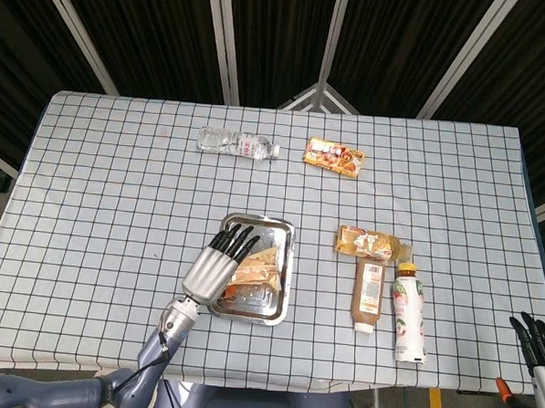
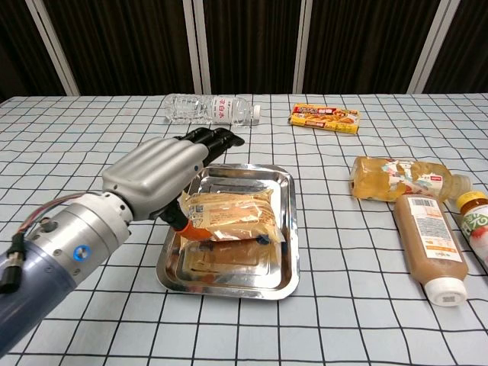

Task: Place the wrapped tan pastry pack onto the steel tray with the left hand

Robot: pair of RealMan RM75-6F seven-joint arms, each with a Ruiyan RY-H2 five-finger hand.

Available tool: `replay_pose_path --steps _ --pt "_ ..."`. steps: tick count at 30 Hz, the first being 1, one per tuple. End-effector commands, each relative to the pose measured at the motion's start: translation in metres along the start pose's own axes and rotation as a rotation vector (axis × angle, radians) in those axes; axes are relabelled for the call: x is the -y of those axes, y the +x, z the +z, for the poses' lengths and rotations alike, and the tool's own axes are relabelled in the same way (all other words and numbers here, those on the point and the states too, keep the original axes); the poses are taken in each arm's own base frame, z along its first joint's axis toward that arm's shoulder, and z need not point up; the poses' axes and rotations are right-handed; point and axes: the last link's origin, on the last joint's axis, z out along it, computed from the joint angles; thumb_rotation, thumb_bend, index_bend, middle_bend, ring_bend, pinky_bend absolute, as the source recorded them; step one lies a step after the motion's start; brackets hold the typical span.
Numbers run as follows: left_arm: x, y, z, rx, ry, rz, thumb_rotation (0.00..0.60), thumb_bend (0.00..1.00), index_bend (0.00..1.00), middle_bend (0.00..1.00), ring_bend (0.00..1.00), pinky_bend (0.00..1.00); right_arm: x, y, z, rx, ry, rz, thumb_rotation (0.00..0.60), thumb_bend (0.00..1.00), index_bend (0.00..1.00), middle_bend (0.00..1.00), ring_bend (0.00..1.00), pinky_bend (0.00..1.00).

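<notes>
The wrapped tan pastry pack (image 1: 262, 266) (image 2: 232, 217) lies in the steel tray (image 1: 285, 228) (image 2: 286, 268) at the table's middle front, across the tray's middle. My left hand (image 1: 218, 266) (image 2: 162, 172) hovers over the tray's left rim with its fingers stretched out flat above the pack. Its orange-tipped thumb sits at the pack's left edge, and I cannot tell whether it touches. The fingers, thumb and part of the back of my right hand (image 1: 538, 337) show, off the table's front right corner in the head view, with nothing in them.
A clear water bottle (image 1: 236, 144) (image 2: 210, 110) and a yellow snack box (image 1: 332, 157) (image 2: 325, 117) lie at the back. Right of the tray lie a yellowish bottle (image 1: 371, 243) (image 2: 400, 178), a brown bottle (image 1: 369, 291) (image 2: 429, 244) and a white-green bottle (image 1: 408, 316) (image 2: 476, 221).
</notes>
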Motion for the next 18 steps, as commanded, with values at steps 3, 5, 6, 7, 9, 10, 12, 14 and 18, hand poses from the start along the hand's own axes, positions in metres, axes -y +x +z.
replay_pose_path --steps 3,5,6,7,9,10,12,14,18 --pt "0.033 0.041 -0.069 0.029 -0.001 -0.062 0.6 0.03 0.0 0.0 0.0 0.08 0.005 -0.001 -0.005 -0.006 0.019 -0.007 0.6 0.32 0.0 0.0 0.0 0.0" --pt "0.055 0.052 -0.11 0.087 0.061 -0.031 0.6 0.03 0.0 0.0 0.0 0.06 0.007 0.0 -0.009 -0.01 0.028 -0.007 0.6 0.32 0.0 0.0 0.0 0.0" --pt "0.065 0.057 -0.131 0.117 0.095 -0.019 0.6 0.03 0.0 0.0 0.0 0.06 0.007 0.0 -0.011 -0.011 0.031 -0.007 0.6 0.32 0.0 0.0 0.0 0.0" --pt "0.077 0.062 -0.154 0.149 0.143 -0.007 0.6 0.03 0.0 0.0 0.0 0.06 0.008 -0.001 -0.012 -0.012 0.034 -0.009 0.6 0.32 0.0 0.0 0.0 0.0" --pt "0.097 0.069 -0.197 0.197 0.228 0.017 0.6 0.03 0.0 0.0 0.0 0.06 0.008 -0.001 -0.015 -0.015 0.036 -0.014 0.6 0.32 0.0 0.0 0.0 0.0" --pt "0.105 0.071 -0.213 0.21 0.262 0.027 0.6 0.03 0.0 0.0 0.0 0.06 0.009 -0.002 -0.017 -0.016 0.038 -0.016 0.6 0.32 0.0 0.0 0.0 0.0" --pt "0.121 0.072 -0.241 0.21 0.327 0.028 0.6 0.03 0.0 0.0 0.0 0.05 0.012 -0.002 -0.02 -0.022 0.042 -0.016 0.6 0.32 0.0 0.0 0.0 0.0" --pt "0.135 0.071 -0.253 0.229 0.336 0.057 0.6 0.04 0.0 0.0 0.0 0.05 0.016 -0.002 -0.024 -0.032 0.055 -0.016 0.6 0.32 0.0 0.0 0.0 0.0" --pt "0.146 0.081 -0.253 0.169 0.36 0.012 0.6 0.03 0.0 0.0 0.0 0.05 0.021 -0.001 -0.029 -0.05 0.072 -0.02 0.6 0.32 0.0 0.0 0.0 0.0"
